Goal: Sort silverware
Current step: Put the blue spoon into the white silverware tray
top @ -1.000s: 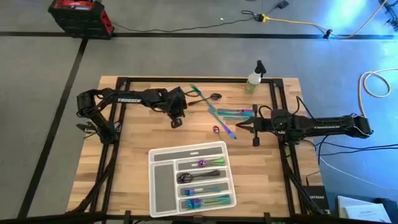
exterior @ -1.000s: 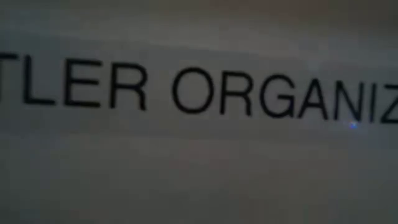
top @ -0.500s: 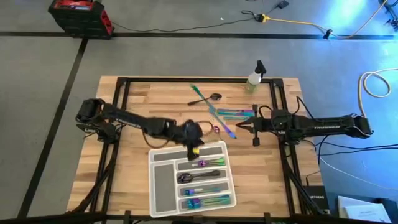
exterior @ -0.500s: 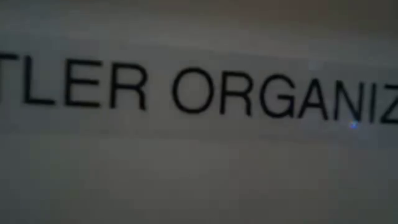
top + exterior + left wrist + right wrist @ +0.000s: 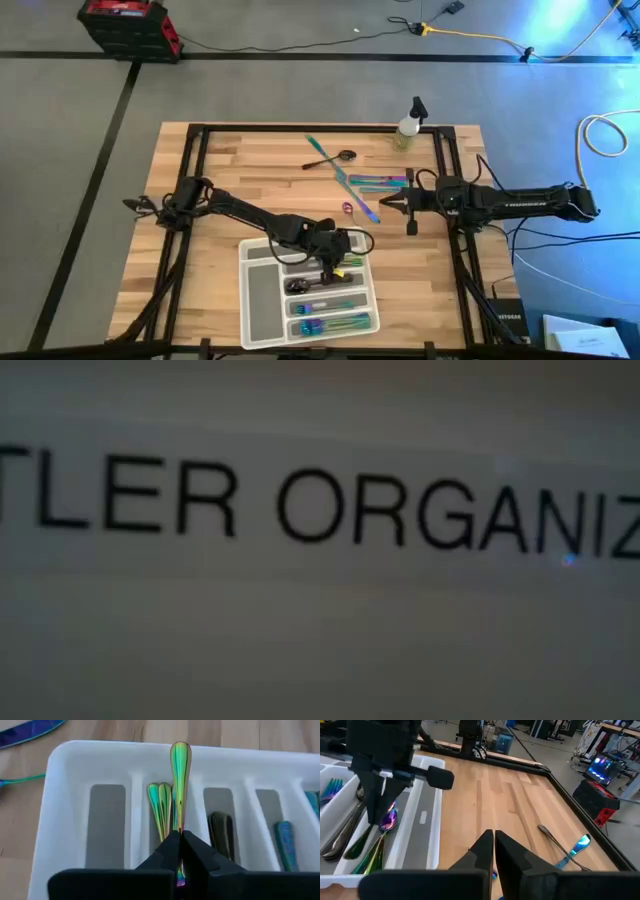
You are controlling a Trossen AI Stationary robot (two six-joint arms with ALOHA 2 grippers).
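My left gripper point(image 5: 333, 262) is over the white compartment tray point(image 5: 258, 300), shut on an iridescent green-gold spoon point(image 5: 180, 775). That spoon is above a compartment where similar spoons point(image 5: 160, 805) lie; dark pieces point(image 5: 221, 827) and teal pieces point(image 5: 286, 837) fill other compartments. More silverware lies on the far middle of the table: a dark spoon point(image 5: 338, 157), a teal knife point(image 5: 352, 190) and forks point(image 5: 385, 181). My right gripper point(image 5: 384, 203) is shut beside the knife's near end. Whether it touches anything, I cannot tell. My left gripper pinches the spoon's handle point(image 5: 179, 827) between its two fingers, close to the purple bowl point(image 5: 388, 819). The long handle runs forward from the fingers, in line with them, its free end point(image 5: 180, 750) over the tray's wall. Whether the spoon touches the tray I cannot tell.
A small spray bottle point(image 5: 408, 124) stands at the table's far edge. A small purple piece point(image 5: 347, 208) lies between the knife and the tray. The low view is blocked by the tray's printed label point(image 5: 300, 510). Bare wood point(image 5: 200, 270) lies left of the tray.
My left gripper has swept from the table's far middle toward the near edge and to the right, ending over the tray. The arm is now stretched low across the table. My right arm has kept still.
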